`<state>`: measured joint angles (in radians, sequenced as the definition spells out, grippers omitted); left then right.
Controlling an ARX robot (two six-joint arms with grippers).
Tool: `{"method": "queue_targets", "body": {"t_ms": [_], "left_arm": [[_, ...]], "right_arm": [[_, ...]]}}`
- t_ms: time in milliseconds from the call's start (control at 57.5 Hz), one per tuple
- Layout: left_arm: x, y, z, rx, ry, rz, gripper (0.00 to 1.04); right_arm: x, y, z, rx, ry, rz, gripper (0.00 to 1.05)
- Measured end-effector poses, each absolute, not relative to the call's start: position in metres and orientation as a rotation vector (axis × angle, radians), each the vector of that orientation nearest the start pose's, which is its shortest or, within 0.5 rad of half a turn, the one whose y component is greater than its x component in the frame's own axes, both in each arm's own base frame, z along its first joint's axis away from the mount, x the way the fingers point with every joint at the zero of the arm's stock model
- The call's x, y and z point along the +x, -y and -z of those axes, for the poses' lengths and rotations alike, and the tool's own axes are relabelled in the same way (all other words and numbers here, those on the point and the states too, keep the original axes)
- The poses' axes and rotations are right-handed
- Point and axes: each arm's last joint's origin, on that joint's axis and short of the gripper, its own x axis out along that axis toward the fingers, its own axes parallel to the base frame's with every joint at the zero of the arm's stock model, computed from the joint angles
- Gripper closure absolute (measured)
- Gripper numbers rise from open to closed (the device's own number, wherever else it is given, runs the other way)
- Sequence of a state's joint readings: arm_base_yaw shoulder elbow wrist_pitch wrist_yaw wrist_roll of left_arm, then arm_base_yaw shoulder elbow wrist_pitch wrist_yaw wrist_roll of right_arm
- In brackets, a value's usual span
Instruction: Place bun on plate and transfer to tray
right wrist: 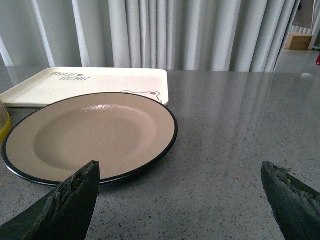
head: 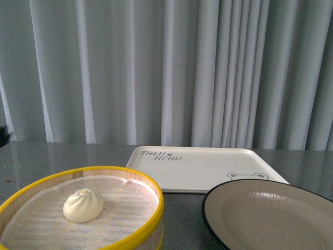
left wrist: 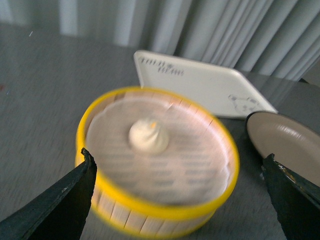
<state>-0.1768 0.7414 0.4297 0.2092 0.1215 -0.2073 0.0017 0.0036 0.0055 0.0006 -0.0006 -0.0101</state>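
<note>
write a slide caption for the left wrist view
Open left tool framing the bun in the yellow-rimmed steamer basket, tray and plate beyond.

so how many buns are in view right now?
1. The bun lies on the liner inside the yellow-rimmed steamer basket, left of the plate and nearer than the tray. Plate and tray hold none; nothing looks hidden.

L gripper (left wrist: 178, 153) & R gripper (right wrist: 180, 163): both w/ dark jaws spread wide apart.
</note>
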Motion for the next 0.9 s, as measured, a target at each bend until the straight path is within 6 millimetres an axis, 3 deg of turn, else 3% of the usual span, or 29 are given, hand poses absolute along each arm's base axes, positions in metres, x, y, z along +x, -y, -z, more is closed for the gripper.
{"method": "queue_targets", "body": {"t_ms": [122, 313, 452, 644, 905], "left_arm": [[0.221, 0.061, -0.272, -0.063, -0.227, 0.354, 0.07], [0.277, 0.082, -0.252, 0.057, -0.489, 0.329, 0.07], [0.306, 0.092, -0.252, 0.084, -0.546, 0.293, 0.07], [0.334, 0.097, -0.257, 0.081, -0.537, 0.273, 0.07], [0.345, 0.092, -0.244, 0.098, -0.625, 0.235, 0.07]], "right_arm": [[0.098, 0.0, -0.165, -0.01, 0.002, -0.002, 0.09], [0.098, 0.0, -0.165, -0.01, 0.002, -0.001, 0.09], [0.098, 0.0, -0.165, -0.01, 0.002, -0.002, 0.09], [0.098, 0.0, -0.165, -0.01, 0.002, -0.002, 0.09], [0.098, 0.0, -0.165, -0.01, 0.002, -0.002, 0.09]]}}
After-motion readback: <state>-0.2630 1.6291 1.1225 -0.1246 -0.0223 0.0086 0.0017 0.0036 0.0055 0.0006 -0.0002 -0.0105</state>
